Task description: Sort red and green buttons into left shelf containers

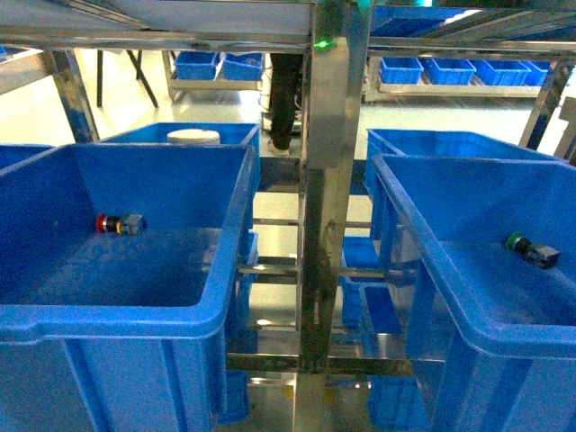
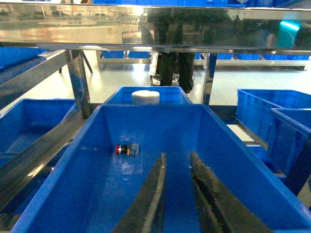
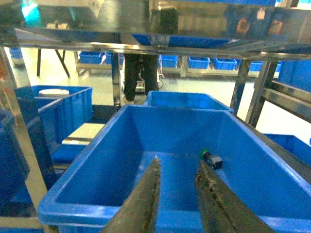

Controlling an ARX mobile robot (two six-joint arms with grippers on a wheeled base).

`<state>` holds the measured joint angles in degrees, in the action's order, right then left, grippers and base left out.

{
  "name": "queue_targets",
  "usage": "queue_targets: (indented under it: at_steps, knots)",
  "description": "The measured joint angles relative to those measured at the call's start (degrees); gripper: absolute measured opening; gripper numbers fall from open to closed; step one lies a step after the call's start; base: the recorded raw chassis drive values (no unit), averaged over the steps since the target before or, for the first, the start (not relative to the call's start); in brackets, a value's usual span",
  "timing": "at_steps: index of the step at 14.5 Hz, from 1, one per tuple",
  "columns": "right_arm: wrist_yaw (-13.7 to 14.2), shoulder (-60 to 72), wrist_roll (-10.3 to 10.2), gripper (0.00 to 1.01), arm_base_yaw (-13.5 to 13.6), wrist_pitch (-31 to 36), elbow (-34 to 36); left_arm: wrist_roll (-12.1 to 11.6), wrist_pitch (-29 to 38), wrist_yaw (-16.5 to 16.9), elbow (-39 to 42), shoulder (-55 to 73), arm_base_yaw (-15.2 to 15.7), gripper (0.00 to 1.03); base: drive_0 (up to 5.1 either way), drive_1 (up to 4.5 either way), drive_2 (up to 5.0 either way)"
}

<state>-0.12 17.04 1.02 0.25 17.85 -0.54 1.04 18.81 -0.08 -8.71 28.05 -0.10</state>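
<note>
The red button [image 1: 120, 224] lies on its side on the floor of a large deep blue bin [image 1: 117, 319] left of the steel post. In the left wrist view the same red button [image 2: 127, 149] rests ahead and left of my left gripper [image 2: 177, 155], which hangs open and empty in front of that bin [image 2: 146, 121]. The green button [image 1: 530, 250] lies in a second large blue bin [image 1: 540, 180] right of the post. My right gripper [image 3: 177, 160] is open in front of that bin [image 3: 180, 126], with the green button [image 3: 210, 158] just past its right fingertip. Neither gripper shows in the head view.
A steel shelf post [image 1: 328, 225] stands between the two bins. Behind the left bin is another blue bin holding a white round lid [image 1: 193, 137]. More blue bins sit at the far left [image 1: 18, 153], below, and on racks at the back. A metal shelf runs overhead.
</note>
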Motion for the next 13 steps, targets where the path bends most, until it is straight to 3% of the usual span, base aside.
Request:
queue_targets:
  at_steps: [1,2,7,9,13]
  knots:
    - [0.0,-1.9,0.0,0.08,0.0,-2.21,-0.07,-0.02,-0.35,0.02,1.01,-1.53,0.0,0.04,0.0,0.0,0.0]
    - [-0.02,-3.06,-0.15,0.02,0.0,-3.89,-0.07,-0.09,-0.76,0.02,2.01,-3.26,0.0,0.02,0.0,0.0,0.0]
    - [0.0,-7.32,-0.15,0.02,0.0,-8.2,-0.09,-0.09,-3.61,0.02,5.11,-8.9,0.0,0.02,0.0,0.0,0.0]
    - [-0.02,-15.19,-0.17,0.02,0.0,-18.34,-0.15,-0.09,-4.59,0.0,5.66,-10.67,0.0,0.02,0.0,0.0,0.0]
    - [0.07,-16.74,-0.17,0.02,0.0,-18.1,-0.17,-0.11,-5.81,0.13,7.89,-14.91,0.0,0.02,0.0,0.0,0.0]
